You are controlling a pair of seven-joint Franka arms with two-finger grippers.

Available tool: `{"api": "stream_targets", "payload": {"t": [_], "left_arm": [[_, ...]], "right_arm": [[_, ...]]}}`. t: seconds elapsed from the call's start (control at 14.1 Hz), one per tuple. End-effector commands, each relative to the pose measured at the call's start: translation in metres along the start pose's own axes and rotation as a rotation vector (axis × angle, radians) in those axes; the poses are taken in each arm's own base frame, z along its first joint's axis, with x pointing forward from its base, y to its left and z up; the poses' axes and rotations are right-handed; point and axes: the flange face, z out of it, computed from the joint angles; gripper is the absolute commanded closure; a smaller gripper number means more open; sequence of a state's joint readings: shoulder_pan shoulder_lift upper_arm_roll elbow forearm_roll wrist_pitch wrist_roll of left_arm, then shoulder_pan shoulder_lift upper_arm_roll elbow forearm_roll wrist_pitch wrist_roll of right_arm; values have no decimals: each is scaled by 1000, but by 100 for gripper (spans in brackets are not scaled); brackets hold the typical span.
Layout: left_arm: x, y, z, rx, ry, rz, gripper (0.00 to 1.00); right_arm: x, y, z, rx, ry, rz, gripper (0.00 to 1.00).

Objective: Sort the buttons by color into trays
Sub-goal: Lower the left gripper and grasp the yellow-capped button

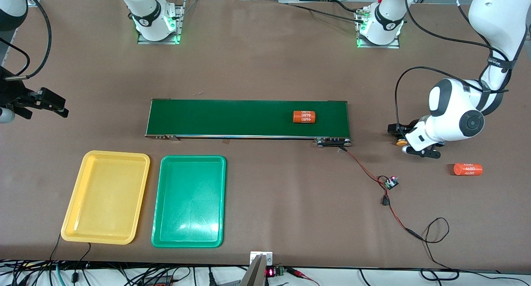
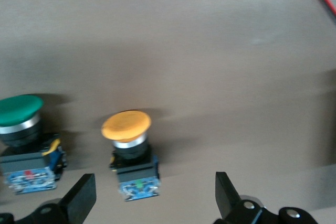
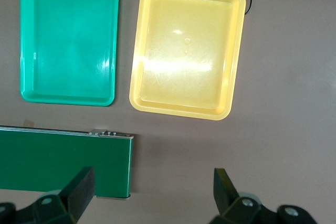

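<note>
Nearest to the front camera, the yellow tray (image 1: pixel 105 196) and the green tray (image 1: pixel 189 201) lie side by side on the worktop (image 1: pixel 265 70), toward the right arm's end; both hold nothing. Farther from the camera lies the dark green conveyor belt (image 1: pixel 247 118) with one orange cylinder marked "4680" (image 1: pixel 304 116) on it. A second such cylinder (image 1: pixel 467 169) lies on the worktop at the left arm's end.

The left gripper (image 1: pixel 408 143) is low over the worktop near that end of the belt, its jaws wide and holding nothing. In the left wrist view a yellow-orange button (image 2: pixel 129 153) stands upright between the open jaws' line, with a green button (image 2: pixel 21 140) just beside it. In the front view only the yellow cap is seen at the gripper.

The right gripper (image 1: pixel 45 103) waits above the worktop at its own end, jaws wide and empty.

I judge the step in hand is the first pick: the left gripper must come down around the yellow-orange button and close on its body without touching the green one.

Counted: two trays, two cylinders, two buttons visible.
</note>
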State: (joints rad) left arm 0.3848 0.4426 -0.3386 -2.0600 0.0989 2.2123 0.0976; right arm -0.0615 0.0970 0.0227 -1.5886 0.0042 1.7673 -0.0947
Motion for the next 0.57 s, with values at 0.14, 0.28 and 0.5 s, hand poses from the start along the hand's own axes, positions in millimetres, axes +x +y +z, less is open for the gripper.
{"api": "stream_targets", "payload": {"t": [0.14,0.28,0.5], "left_arm": [[0,-24,26,-21,10,-56,0],[-8,-20,43,-26,11,-64,0],[-17,-16,57,-27,20,-65,0]], "right_arm": [[2,1,-4,15,10,13,0],[2,2,-4,15,10,14,0],[2,3,-4,13,10,16,0]]}}
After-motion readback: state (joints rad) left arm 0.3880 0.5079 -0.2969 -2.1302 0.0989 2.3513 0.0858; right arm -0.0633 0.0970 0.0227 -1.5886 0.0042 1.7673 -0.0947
